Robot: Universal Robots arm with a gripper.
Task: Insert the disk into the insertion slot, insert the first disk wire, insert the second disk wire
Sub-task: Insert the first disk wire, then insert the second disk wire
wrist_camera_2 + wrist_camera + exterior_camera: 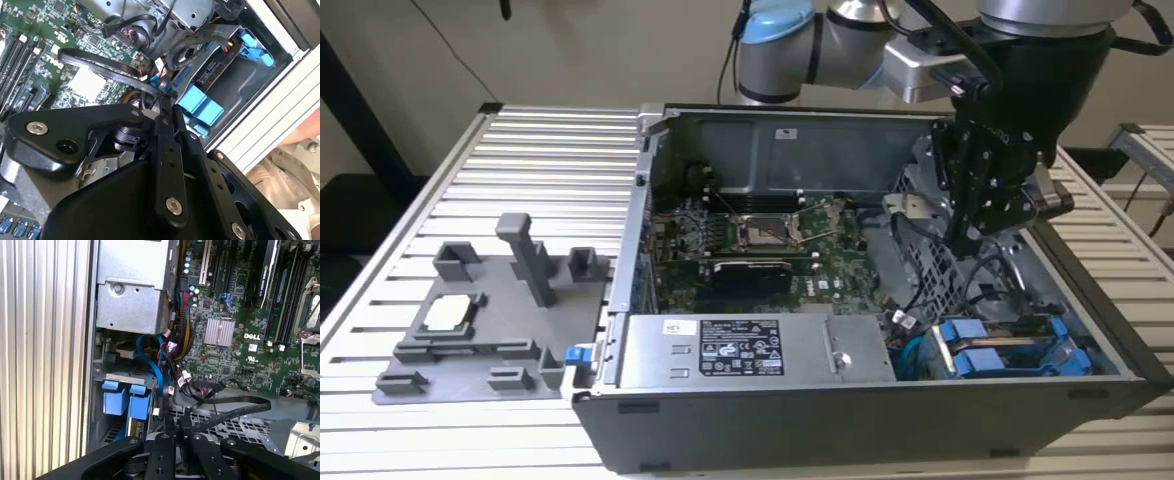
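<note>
The disk, in its bright blue carrier frame [983, 360], lies in the bay at the case's front corner on the exterior view's right. The blue frame also shows in the second wrist view [200, 106] and in the first wrist view [118, 391]. My black gripper [966, 240] hangs inside the open case, above and behind that bay. In both wrist views its fingertips [161, 102] [173, 426] are pressed together on the end of a flat black wire [100, 62] [235, 409] that loops out over the motherboard. Loose blue and black wires [159, 365] run toward the bay.
A grey power supply with a white sticker [747, 350] fills the case's front. The green motherboard [767, 235] lies behind it, with a perforated metal cage [240, 427] beside my gripper. A grey plastic fixture [494, 310] sits on the slatted table [534, 150] at the exterior view's left.
</note>
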